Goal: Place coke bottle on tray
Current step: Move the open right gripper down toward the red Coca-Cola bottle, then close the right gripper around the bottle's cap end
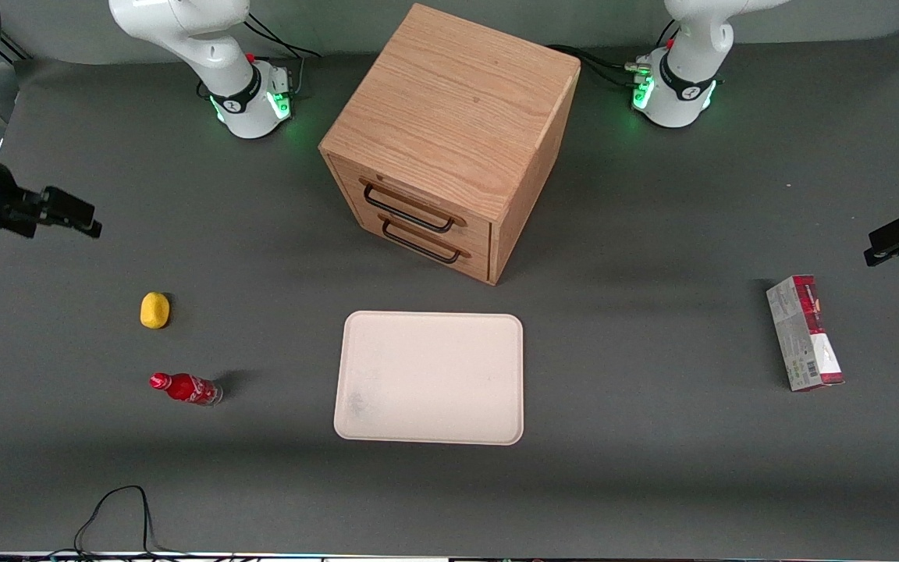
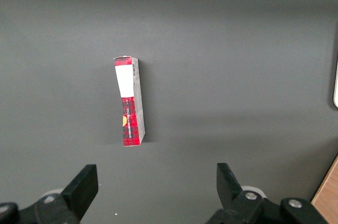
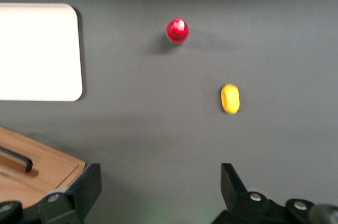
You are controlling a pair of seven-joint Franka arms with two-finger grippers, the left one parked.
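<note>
Above the working arm's end of the table (image 1: 652,484), the gripper (image 1: 87,218) hung in the air with nothing between its fingers. In the right wrist view the gripper (image 3: 158,187) showed its two black fingers (image 3: 87,187) spread wide apart, released, with bare grey tabletop between them.

Nearer to the front camera than the gripper lay the yellow lump (image 1: 154,310), alone on the grey surface. Nearer again to that camera was the coke bottle (image 1: 186,388), close to the lump but not touching it. From the wrist camera the coke bottle (image 3: 177,30) was seen cap-on as a red disc, which suggested it stood upright, and the yellow lump (image 3: 230,99) lay apart from it. The bottle rested on the table, well apart from the tray (image 1: 430,378) and not on it.

The tray sat flat at the middle of the table, cream-white with rounded corners, a low rim and faint grey smudges, and it carried nothing. The wrist view caught two rounded corners of the tray (image 3: 37,49).

Farther from the front camera than the tray stood the wooden drawer box (image 1: 449,117), turned at an angle, its two drawers shut and their dark handles facing the tray. A corner of the box (image 3: 37,166) also showed from the wrist.

Toward the parked arm's end of the table lay the red-and-grey carton (image 1: 804,332), which the left wrist view showed as a long, narrow box (image 2: 130,102).
</note>
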